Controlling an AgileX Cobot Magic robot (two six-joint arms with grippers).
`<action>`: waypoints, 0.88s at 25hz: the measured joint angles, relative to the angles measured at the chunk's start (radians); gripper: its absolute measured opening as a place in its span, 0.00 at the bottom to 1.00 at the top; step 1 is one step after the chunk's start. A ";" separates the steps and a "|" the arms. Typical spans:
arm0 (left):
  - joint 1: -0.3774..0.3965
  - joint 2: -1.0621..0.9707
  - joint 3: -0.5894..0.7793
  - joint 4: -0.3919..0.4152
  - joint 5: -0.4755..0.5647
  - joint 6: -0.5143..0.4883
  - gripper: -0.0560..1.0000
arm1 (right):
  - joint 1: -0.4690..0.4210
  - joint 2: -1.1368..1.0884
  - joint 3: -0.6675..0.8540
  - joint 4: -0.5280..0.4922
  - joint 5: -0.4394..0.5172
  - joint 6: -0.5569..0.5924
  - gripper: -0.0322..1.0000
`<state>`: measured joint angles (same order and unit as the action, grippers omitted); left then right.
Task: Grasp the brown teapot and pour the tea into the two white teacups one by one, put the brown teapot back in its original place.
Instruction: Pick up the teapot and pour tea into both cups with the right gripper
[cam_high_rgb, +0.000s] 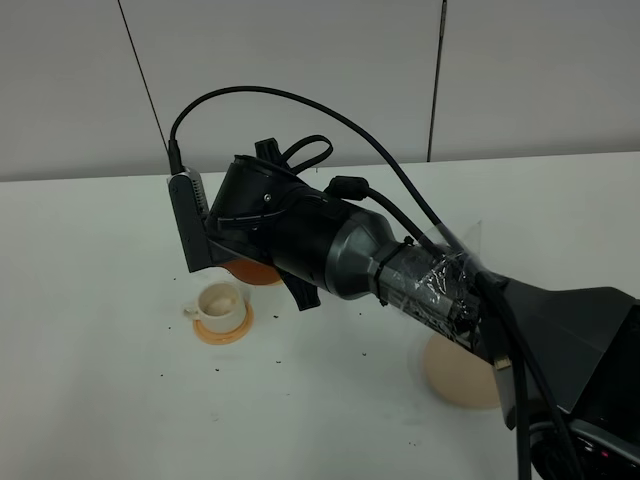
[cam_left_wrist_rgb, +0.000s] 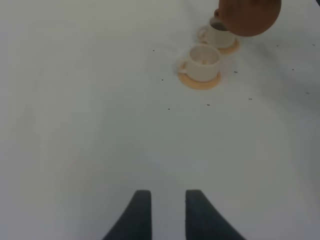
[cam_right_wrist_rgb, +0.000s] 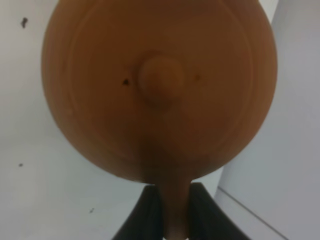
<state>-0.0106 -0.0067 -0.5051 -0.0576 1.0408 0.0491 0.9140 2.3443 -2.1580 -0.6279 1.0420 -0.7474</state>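
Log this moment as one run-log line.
right fingers: shut on handle of brown teapot | brown teapot: held over far teacup | near teacup: on orange coaster | left fingers: open, empty | tan coaster: bare

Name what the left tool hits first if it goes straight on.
Likely bare table: nothing lies just ahead of the left tool. The nearer cup sits farther on, slightly off that line, though depth is unclear.

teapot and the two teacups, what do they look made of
Teapot: likely unglazed clay, matte reddish-brown, faint concentric rings on the lid. Teacup under the teapot and the other teacup: probably glazed ceramic, smooth cream-white, thick rims.
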 joint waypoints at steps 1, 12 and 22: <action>0.000 0.000 0.000 0.000 0.000 0.000 0.28 | 0.001 0.000 0.000 -0.005 -0.003 0.001 0.12; 0.000 0.000 0.000 0.000 0.000 0.000 0.28 | 0.006 0.015 0.000 -0.059 -0.015 0.001 0.12; 0.000 0.000 0.000 0.000 0.000 0.000 0.28 | 0.009 0.034 0.000 -0.059 0.006 -0.011 0.12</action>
<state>-0.0106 -0.0067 -0.5051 -0.0576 1.0408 0.0491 0.9234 2.3788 -2.1580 -0.6872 1.0485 -0.7588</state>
